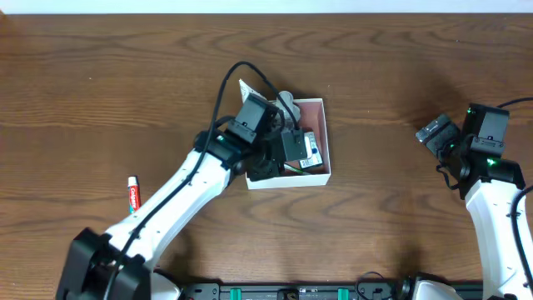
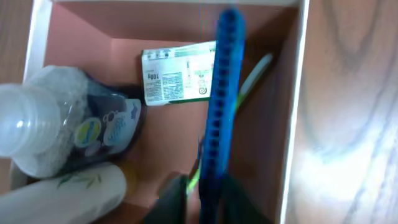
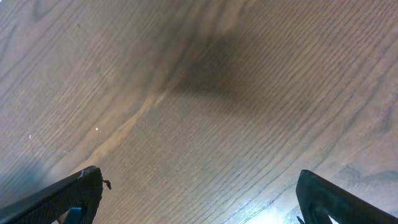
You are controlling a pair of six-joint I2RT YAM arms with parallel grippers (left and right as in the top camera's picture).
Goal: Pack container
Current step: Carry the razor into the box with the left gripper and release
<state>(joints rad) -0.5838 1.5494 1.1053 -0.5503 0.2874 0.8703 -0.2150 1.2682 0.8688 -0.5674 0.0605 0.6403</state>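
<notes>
The container (image 1: 327, 137) is a square white-walled box with a pinkish floor (image 2: 180, 137) at the table's middle. My left gripper (image 1: 289, 150) hangs over it. In the left wrist view the gripper (image 2: 205, 202) is shut on a long blue comb (image 2: 222, 93) that points down into the box. Inside lie a green and white carton (image 2: 177, 78), a clear bottle with a white cap (image 2: 37, 127), a white tube (image 2: 68, 196) and a green-handled stick (image 2: 256, 71). My right gripper (image 1: 439, 133) is open and empty (image 3: 199, 193) over bare wood at the right.
A red and white toothpaste tube (image 1: 132, 194) lies on the table to the left of the left arm. The left arm's black cable (image 1: 229, 79) arches above the box. The box's right wall (image 2: 297, 93) is close beside the comb.
</notes>
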